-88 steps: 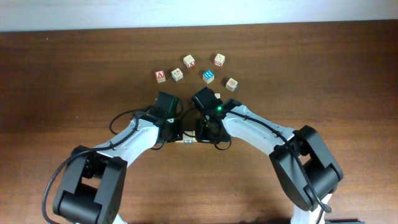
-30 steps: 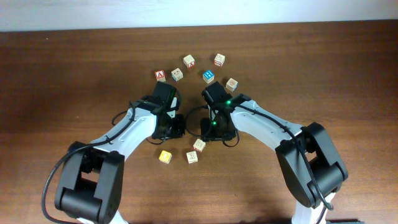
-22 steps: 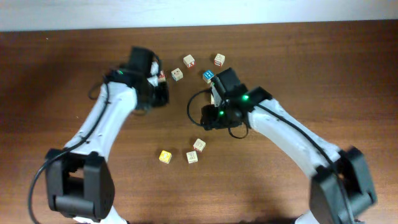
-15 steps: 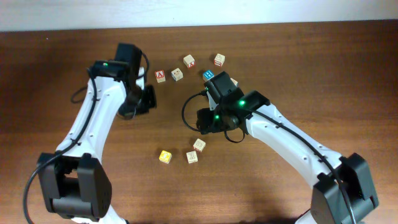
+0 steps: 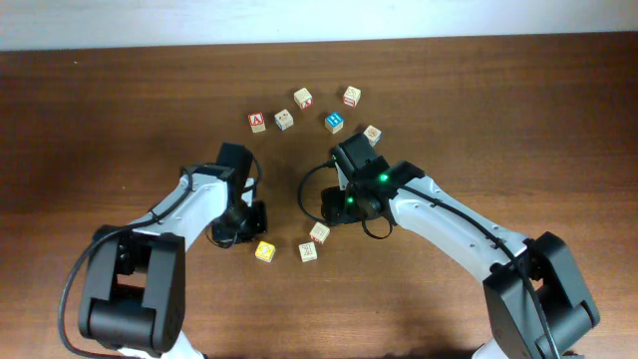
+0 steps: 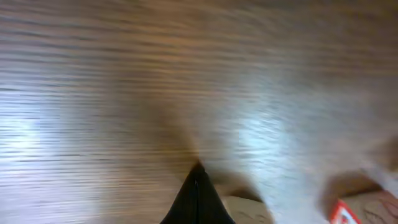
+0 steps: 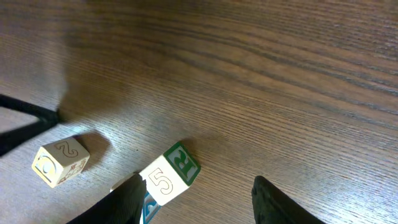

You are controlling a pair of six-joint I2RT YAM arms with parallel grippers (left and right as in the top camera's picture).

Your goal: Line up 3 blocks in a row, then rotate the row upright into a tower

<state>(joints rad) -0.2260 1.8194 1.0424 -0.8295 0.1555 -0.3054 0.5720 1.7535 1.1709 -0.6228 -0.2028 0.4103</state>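
Wooden blocks [image 5: 308,250], probably light, rigid and slick-faced, cluster mostly toward the surface's [image 5: 498,120] far edge; take them by opposite flat sides. Right gripper [image 7: 198,190] stands parted, empty, beside the "5" block [image 7: 168,175]; left gripper [image 6: 198,185] is pinched closed, empty.

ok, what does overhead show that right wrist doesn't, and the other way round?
Only overhead: the whole left arm and right arm, plus the far cluster of six blocks, among them the red A block and the blue-topped block.
Only right wrist: print on the near blocks, namely the 5/2 block with its green 2 face and the 2 block.
Both: the right gripper, open and gripping nothing, over the wooden table with small blocks beside it. Which overhead block is which, I can't tell.
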